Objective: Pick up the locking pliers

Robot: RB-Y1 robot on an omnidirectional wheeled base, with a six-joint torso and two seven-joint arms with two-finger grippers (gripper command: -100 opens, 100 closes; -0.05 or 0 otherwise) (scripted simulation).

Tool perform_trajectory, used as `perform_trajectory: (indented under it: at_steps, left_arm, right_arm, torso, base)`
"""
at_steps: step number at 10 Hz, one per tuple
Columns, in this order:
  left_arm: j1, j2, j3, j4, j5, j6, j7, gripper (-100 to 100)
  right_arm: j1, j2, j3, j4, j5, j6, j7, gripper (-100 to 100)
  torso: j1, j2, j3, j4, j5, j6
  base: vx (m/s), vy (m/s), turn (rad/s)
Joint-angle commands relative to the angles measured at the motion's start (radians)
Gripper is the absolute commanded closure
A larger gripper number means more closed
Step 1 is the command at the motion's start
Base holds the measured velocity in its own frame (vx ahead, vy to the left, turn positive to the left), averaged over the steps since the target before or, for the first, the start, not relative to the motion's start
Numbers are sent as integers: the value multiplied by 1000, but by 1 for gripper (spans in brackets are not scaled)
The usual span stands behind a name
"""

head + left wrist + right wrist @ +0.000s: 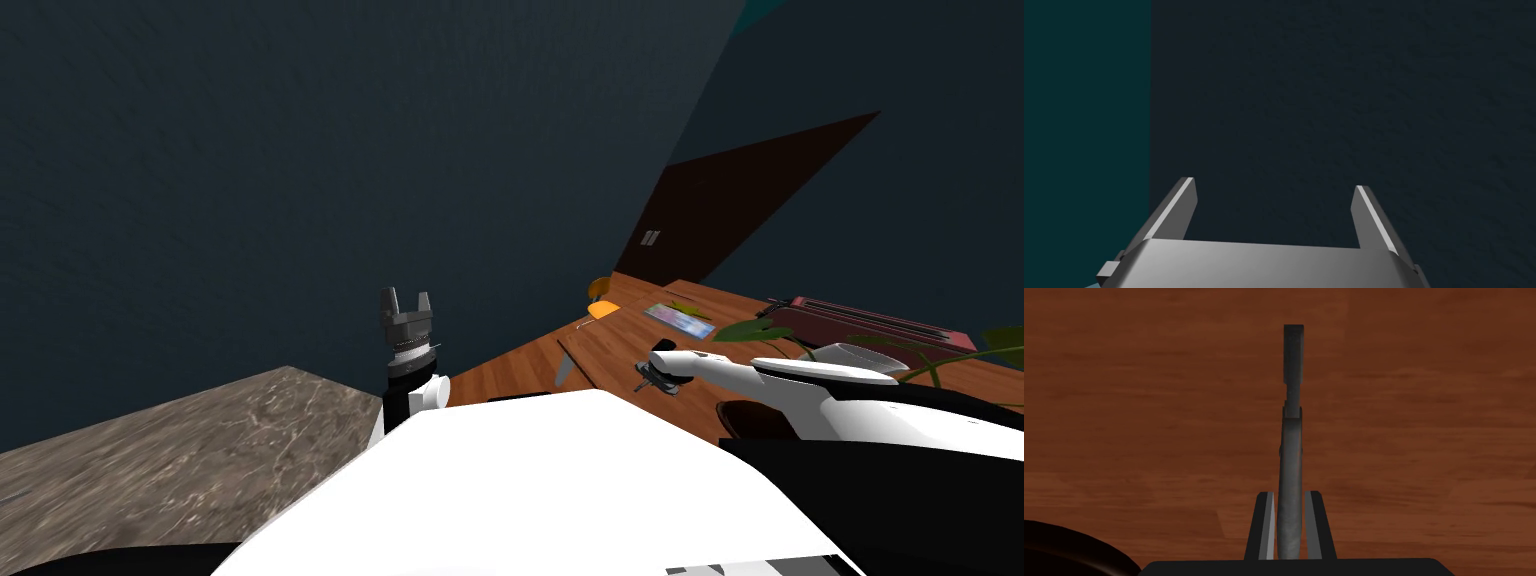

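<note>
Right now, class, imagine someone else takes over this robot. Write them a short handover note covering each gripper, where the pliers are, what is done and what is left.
Right gripper: fingers shut on the grey locking pliers, pressing its sides near one end. The rest sticks out ahead over the brown wooden table.
Left gripper: open, holding nothing, raised beside the chest, away from the table.
Done: the grasp is made.
Left: lift the pliers clear. I cannot tell whether it is off the table yet.
</note>
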State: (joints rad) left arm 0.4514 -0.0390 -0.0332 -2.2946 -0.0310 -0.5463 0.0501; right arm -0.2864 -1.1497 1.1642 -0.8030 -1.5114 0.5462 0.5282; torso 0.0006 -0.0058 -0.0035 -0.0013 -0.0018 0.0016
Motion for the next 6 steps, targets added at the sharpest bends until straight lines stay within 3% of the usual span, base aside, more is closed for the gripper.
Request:
perform_trajectory:
  at_steps: [1,2,5,6]
  left_arm:
    - [0,0,0,0,0,0,0,0]
    - [0,0,0,0,0,0,0,0]
    - [0,0,0,0,0,0,0,0]
    - [0,0,0,0,0,0,0,0]
  right_arm:
    - [0,0,0,0,0,0,0,0]
    - [-9,-29,17,-27,-15,2,-8,100]
    - [-29,-74,49,-53,-63,13,8,100]
    - [-26,-61,41,-39,-57,12,8,100]
  torso:
    - [0,0,0,0,0,0]
    - [0,0,0,0,0,0]
    - [3,0,0,0,0,-1]
    - [3,0,0,0,0,-1]
  base:
    - [0,0,0]
    - [-6,31,21]
    - [-6,50,8]
    - [-2,19,-4]
